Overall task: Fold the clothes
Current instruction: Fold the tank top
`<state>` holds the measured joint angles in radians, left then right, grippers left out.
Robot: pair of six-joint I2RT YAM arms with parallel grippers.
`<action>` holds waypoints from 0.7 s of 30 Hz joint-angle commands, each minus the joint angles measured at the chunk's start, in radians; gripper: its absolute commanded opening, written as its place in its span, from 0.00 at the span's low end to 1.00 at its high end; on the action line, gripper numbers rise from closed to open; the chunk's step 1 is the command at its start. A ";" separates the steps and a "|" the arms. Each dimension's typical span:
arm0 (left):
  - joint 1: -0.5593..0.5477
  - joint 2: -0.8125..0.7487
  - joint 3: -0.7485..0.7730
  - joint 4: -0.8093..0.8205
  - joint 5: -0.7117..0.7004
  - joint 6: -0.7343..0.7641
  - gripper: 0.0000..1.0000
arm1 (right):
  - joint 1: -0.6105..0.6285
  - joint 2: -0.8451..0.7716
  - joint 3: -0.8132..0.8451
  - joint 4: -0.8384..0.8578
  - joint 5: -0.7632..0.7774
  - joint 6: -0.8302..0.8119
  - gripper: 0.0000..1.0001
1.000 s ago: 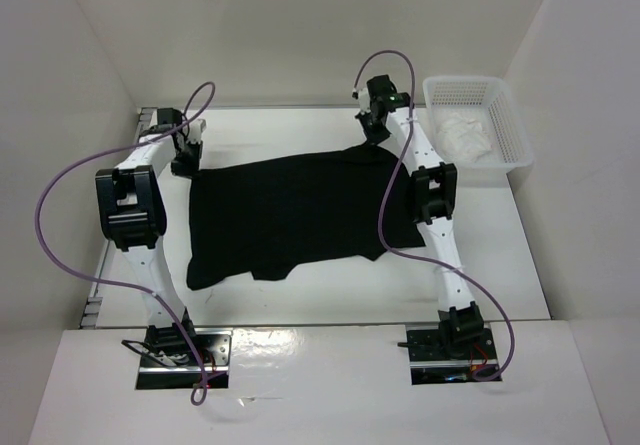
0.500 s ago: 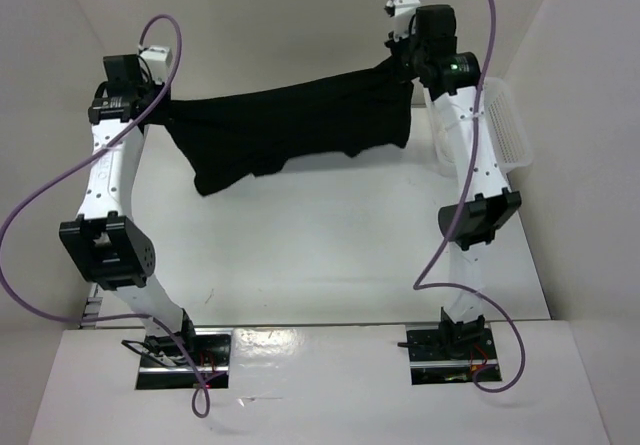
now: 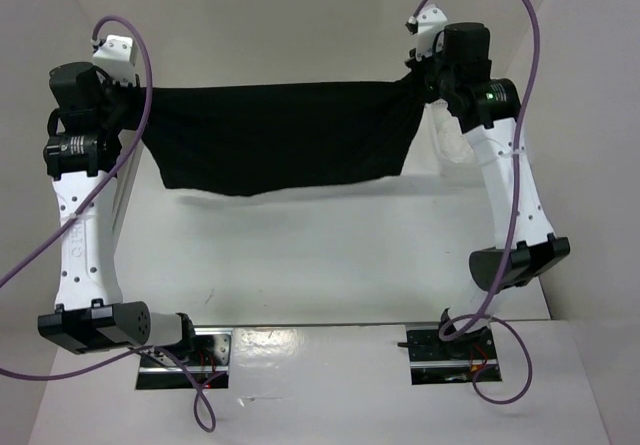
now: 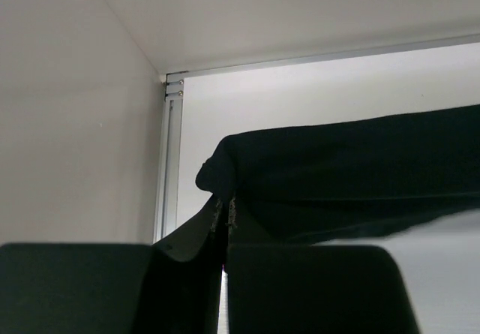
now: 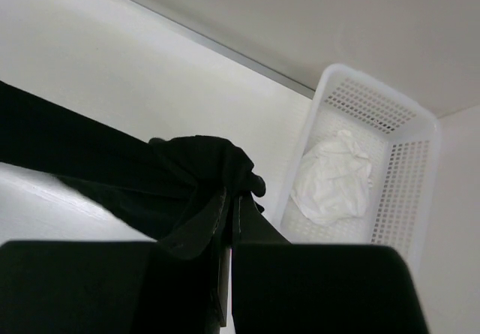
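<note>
My left end effector [image 4: 223,208] is pressed together on a bunched corner of the black T-shirt [image 3: 275,135], its two dark fingers meeting with soft fabric folded between them. My right end effector [image 5: 229,199] is likewise clamped on the opposite corner, where the cloth gathers into a rumpled knot. Between the two grips the T-shirt hangs in the air above the worktop [image 3: 300,255], stretched into a wide matte-black band. Its top edge is nearly straight and taut, and its lower edge sags in a gentle, uneven curve. The fabric looks thin and limp, with no sheen. The white left arm [image 3: 78,235] and right arm [image 3: 510,180] stand raised at either side of the pale, smooth worktop. Beyond the right grip, in the far right corner, sits a white plastic basket [image 5: 401,173] with perforated mesh walls, holding a crumpled wad of white fabric [image 5: 334,180].
</note>
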<state>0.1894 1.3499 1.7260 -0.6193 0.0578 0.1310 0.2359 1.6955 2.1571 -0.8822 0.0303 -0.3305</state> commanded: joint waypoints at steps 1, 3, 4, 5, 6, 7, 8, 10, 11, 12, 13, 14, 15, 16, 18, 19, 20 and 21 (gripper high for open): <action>0.012 -0.018 -0.026 0.024 -0.016 0.022 0.02 | -0.009 -0.096 -0.052 0.089 0.036 -0.010 0.00; 0.012 -0.018 -0.026 0.024 -0.016 0.022 0.02 | -0.009 -0.108 -0.062 0.089 0.036 -0.010 0.00; 0.021 -0.018 -0.026 0.024 -0.016 0.031 0.02 | -0.009 -0.108 -0.062 0.089 0.036 -0.010 0.00; 0.021 -0.018 -0.026 0.024 -0.016 0.032 0.02 | -0.009 -0.108 -0.062 0.089 0.036 -0.010 0.00; 0.021 -0.005 -0.026 0.033 -0.016 0.032 0.02 | -0.009 -0.096 -0.062 0.089 0.036 -0.010 0.00; 0.021 0.009 -0.026 0.033 -0.016 0.032 0.02 | -0.009 -0.096 -0.053 0.089 0.036 -0.010 0.00; 0.021 0.018 -0.026 0.042 -0.016 0.032 0.02 | -0.009 -0.079 -0.043 0.089 0.036 -0.019 0.00; 0.021 0.051 -0.017 0.043 -0.007 0.032 0.02 | -0.009 -0.042 -0.017 0.089 0.045 -0.019 0.00; 0.021 0.063 -0.017 0.043 -0.007 0.032 0.02 | -0.009 -0.028 -0.005 0.089 0.045 -0.019 0.00; 0.021 0.092 -0.008 0.043 -0.007 0.032 0.02 | -0.009 0.005 0.021 0.089 0.045 -0.019 0.00; 0.021 0.107 0.006 0.043 -0.007 0.032 0.02 | -0.009 0.022 0.035 0.089 0.036 -0.019 0.00; 0.021 0.124 0.015 0.043 -0.007 0.022 0.02 | -0.009 0.042 0.049 0.089 0.036 -0.019 0.00; 0.021 0.158 0.024 0.043 -0.007 0.022 0.02 | -0.009 0.062 0.082 0.089 0.036 -0.019 0.00; 0.021 0.176 0.052 0.043 -0.007 0.022 0.02 | -0.009 0.105 0.099 0.089 0.036 -0.019 0.00; 0.021 0.233 0.085 0.043 -0.007 0.022 0.02 | -0.009 0.150 0.157 0.089 0.045 -0.019 0.00; 0.021 0.253 0.131 0.032 -0.007 0.013 0.02 | -0.009 0.199 0.180 0.080 0.045 -0.019 0.00; 0.021 0.293 0.157 0.032 -0.007 0.004 0.02 | -0.018 0.223 0.231 0.080 0.045 -0.019 0.00; 0.021 0.311 0.185 0.011 -0.007 0.004 0.02 | -0.018 0.246 0.254 0.080 0.045 -0.019 0.00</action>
<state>0.1959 1.6329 1.8164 -0.6365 0.0631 0.1310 0.2348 1.9038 2.3081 -0.8574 0.0402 -0.3347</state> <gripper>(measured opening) 0.022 0.020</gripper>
